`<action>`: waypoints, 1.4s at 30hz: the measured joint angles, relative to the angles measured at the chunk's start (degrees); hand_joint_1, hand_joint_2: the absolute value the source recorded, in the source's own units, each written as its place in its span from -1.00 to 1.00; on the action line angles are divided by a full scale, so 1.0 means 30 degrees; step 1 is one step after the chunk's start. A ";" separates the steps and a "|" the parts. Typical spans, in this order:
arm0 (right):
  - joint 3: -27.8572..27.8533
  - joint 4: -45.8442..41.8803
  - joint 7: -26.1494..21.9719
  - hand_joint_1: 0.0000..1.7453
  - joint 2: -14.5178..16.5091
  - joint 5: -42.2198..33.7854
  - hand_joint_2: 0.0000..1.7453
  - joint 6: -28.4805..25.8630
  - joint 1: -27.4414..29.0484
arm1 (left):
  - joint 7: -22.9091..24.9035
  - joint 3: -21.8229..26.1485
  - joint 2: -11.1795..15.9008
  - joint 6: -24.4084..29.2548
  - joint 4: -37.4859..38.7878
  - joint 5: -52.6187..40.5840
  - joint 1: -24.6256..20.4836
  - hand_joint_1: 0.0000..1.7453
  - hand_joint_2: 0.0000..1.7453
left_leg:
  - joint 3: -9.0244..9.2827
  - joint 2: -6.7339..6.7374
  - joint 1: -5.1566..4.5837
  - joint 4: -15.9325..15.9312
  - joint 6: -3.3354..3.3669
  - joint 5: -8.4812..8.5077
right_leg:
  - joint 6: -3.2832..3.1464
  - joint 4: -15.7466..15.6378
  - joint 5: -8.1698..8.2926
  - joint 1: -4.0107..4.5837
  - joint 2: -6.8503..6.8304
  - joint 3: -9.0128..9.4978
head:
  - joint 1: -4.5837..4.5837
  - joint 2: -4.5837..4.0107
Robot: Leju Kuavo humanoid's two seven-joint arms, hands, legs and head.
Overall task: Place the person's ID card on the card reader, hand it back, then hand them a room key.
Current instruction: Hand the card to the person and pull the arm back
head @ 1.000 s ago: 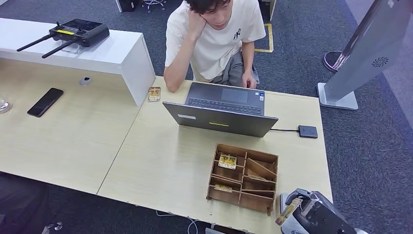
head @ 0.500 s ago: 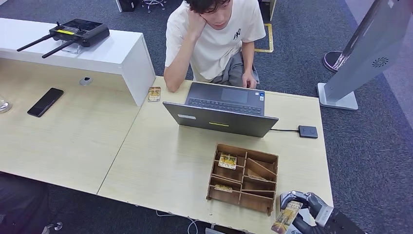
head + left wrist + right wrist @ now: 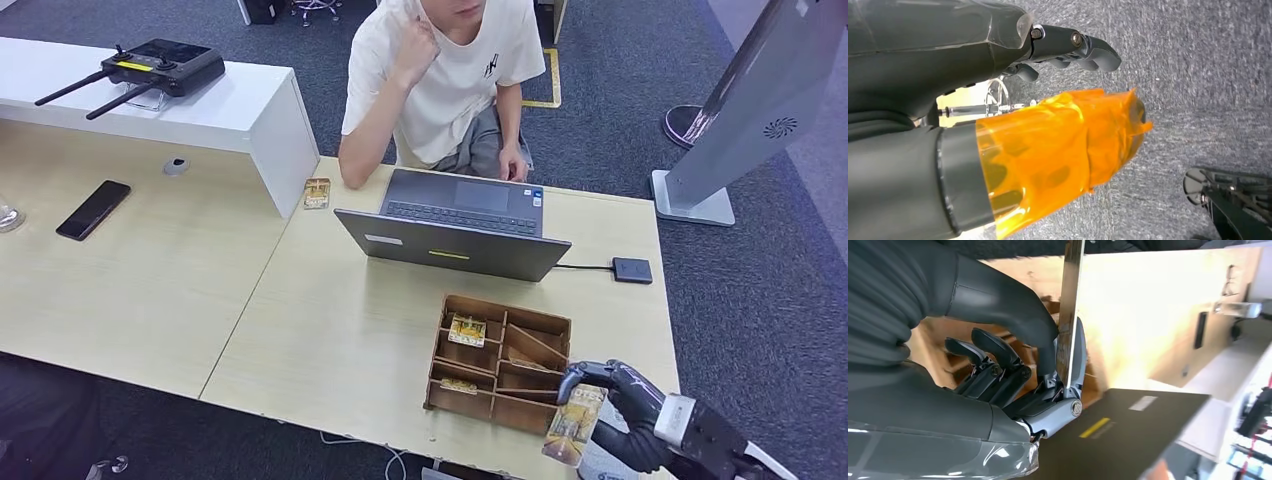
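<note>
My right hand (image 3: 618, 402) hovers at the table's near right corner, just by the wooden compartment box (image 3: 551, 325), and pinches a yellow-patterned card (image 3: 574, 425) between thumb and fingers. The right wrist view shows that card (image 3: 1069, 310) edge-on in my right hand (image 3: 998, 360). A similar card (image 3: 316, 192) lies on the table by the white counter's end. The black square card reader (image 3: 632, 269) sits right of the laptop, on a cable. More cards (image 3: 467, 329) lie in the box. My left hand (image 3: 1013, 75) hangs over grey carpet, fingers apart and holding nothing, thumb wrapped in orange tape.
A person (image 3: 440, 75) sits across the table behind an opened laptop (image 3: 455, 238). A white raised counter (image 3: 200, 110) carries a black controller (image 3: 165, 65). A phone (image 3: 93, 208) lies on the left table. A grey stand (image 3: 745, 120) rises at the right.
My right hand has risen and moved left toward the box with the card in it. The person has lifted the head off the propping hand.
</note>
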 joint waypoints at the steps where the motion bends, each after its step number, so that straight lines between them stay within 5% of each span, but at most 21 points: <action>1: 0.0129 0.0051 0.0002 1.00 0.0062 -0.0073 1.00 0.0044 -0.0286 | -0.0002 -0.0045 0.0111 0.0062 0.0258 0.0000 -0.0032 -1.00 -1.00 | -0.0001 -0.0005 0.0000 0.0000 0.0000 0.0001 | 0.0000 0.0000 0.0000 0.0000 -0.0005 0.0001 | 0.0002 0.0000; 14: 0.2224 0.1701 0.1095 1.00 0.1672 -0.3702 1.00 0.0712 -0.6510 | -0.0033 -0.1054 0.0931 0.0870 0.2139 0.0000 -0.0392 -1.00 -1.00 | 0.0005 0.0007 0.0002 0.0000 -0.0013 0.0034 | -0.0007 0.0022 0.0015 0.0001 0.0013 0.0005 | 0.0000 0.0000; 28: 0.3846 0.6294 0.3584 1.00 0.3770 -0.5737 1.00 -0.1071 -1.2782 | 0.0182 -0.1867 0.1025 0.0890 0.2283 0.0000 -0.0586 -1.00 -1.00 | -0.0011 -0.0017 0.0000 0.0001 -0.0020 0.0041 | -0.0012 0.0032 0.0021 -0.0001 -0.0001 -0.0009 | 0.0004 0.0000; 42: 0.5001 1.0945 0.5812 1.00 0.5697 -0.5311 1.00 -0.3680 -1.5925 | 0.0796 -0.2351 0.1018 0.0883 0.2283 0.0000 -0.0760 -1.00 -1.00 | -0.0011 -0.0026 0.0003 0.0001 -0.0022 0.0044 | -0.0012 0.0033 0.0021 0.0001 -0.0007 -0.0007 | 0.0002 0.0000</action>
